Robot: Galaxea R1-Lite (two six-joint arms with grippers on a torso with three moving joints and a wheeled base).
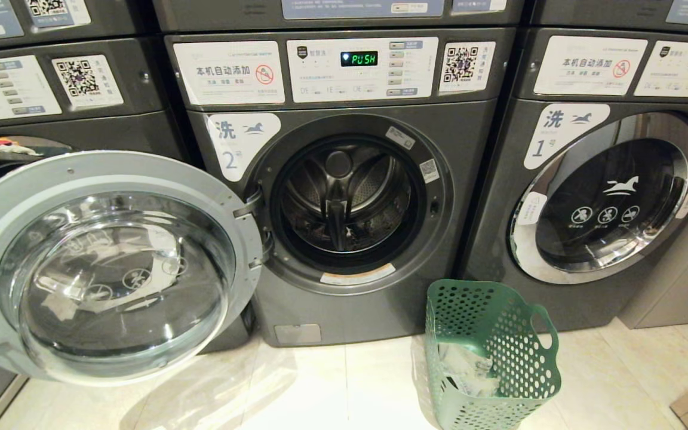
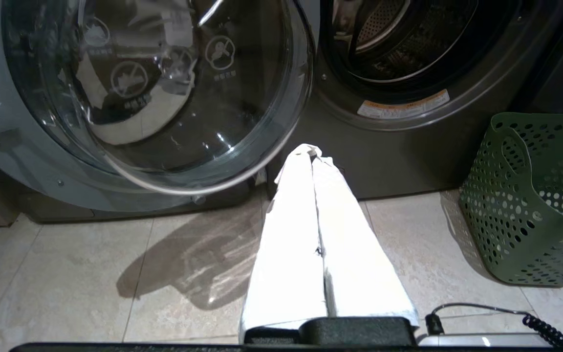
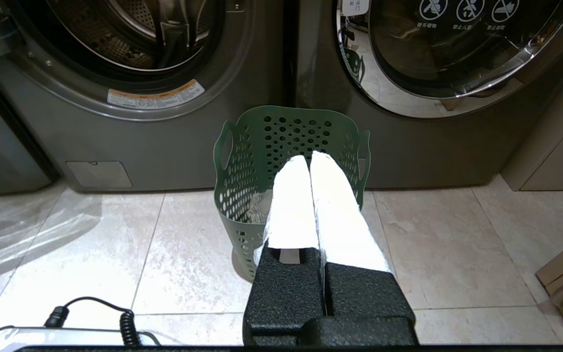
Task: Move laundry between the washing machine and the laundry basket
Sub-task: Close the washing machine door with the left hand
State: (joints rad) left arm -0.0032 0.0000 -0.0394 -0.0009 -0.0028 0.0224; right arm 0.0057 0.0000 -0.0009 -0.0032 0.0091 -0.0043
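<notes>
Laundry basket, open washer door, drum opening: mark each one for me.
laundry basket (image 1: 502,334), head view, on its perforated side wall.
open washer door (image 1: 111,275), head view, on the glass bowl.
drum opening (image 1: 344,194), head view, on the dark drum interior.

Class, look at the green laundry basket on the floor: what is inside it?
Inside the green laundry basket lies pale crumpled laundry, low against its wall. The basket's walls cover the bottom, so how much there is cannot be seen.
</notes>
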